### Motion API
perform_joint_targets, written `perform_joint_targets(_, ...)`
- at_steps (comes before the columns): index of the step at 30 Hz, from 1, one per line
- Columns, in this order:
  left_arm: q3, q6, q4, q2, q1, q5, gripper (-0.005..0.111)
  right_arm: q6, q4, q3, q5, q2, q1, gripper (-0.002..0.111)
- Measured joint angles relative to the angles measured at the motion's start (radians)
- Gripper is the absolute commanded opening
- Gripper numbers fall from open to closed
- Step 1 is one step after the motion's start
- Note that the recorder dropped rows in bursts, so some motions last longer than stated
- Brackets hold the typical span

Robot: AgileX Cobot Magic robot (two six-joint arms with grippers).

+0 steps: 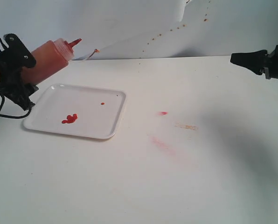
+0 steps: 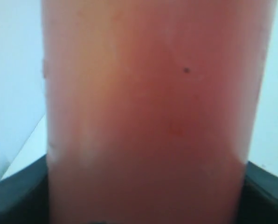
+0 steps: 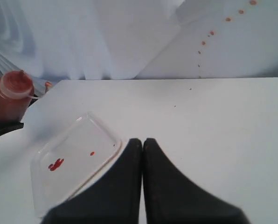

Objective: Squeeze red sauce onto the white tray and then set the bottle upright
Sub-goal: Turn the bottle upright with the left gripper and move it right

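The orange-red squeeze bottle [image 1: 50, 56] is held tilted above the left end of the white tray [image 1: 97, 131], its red nozzle pointing up and to the right. My left gripper [image 1: 18, 74] is shut on the bottle [image 2: 148, 116], which fills the left wrist view. A blob of red sauce [image 1: 69, 119] and a small drop [image 1: 102, 103] lie on the tray. My right gripper [image 1: 234, 58] hovers shut and empty at the far right, well away; its fingertips [image 3: 135, 142] touch, with the tray [image 3: 104, 163], the sauce [image 3: 55, 164] and the bottle [image 3: 10, 98] beyond.
Faint pinkish smears [image 1: 162, 144] and a small red spot [image 1: 163, 113] mark the white table right of the tray. Reddish spatter dots [image 1: 176, 28] run up the white backdrop. A black cable [image 1: 3, 114] trails by the left arm.
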Motion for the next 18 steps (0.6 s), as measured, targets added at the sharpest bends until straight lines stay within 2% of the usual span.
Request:
perform_joint_targets(3,0.008,-0.014,0.0,0.0,0.034,-0.142,0.0,0.035,-0.018,0.0,-0.006,-0.022,0.006,0.0)
perform_joint_targets(8,0.008,-0.009,-0.003,0.0,0.038,-0.228,0.0,0.049,-0.02,0.0,-0.006,-0.022,0.006,0.0)
perform_joint_targets(11,0.008,0.046,-0.075,0.0,0.038,-0.323,0.0,0.053,-0.02,0.0,-0.006,-0.022,0.006,0.0)
perform_joint_targets(14,0.029,0.08,-0.161,0.0,0.038,-0.476,0.0,0.053,-0.018,0.0,-0.006,-0.022,0.006,0.0)
perform_joint_targets(18,0.078,0.145,-0.253,0.021,0.04,-0.759,0.0,0.058,-0.018,0.0,-0.006,-0.022,0.006,0.0)
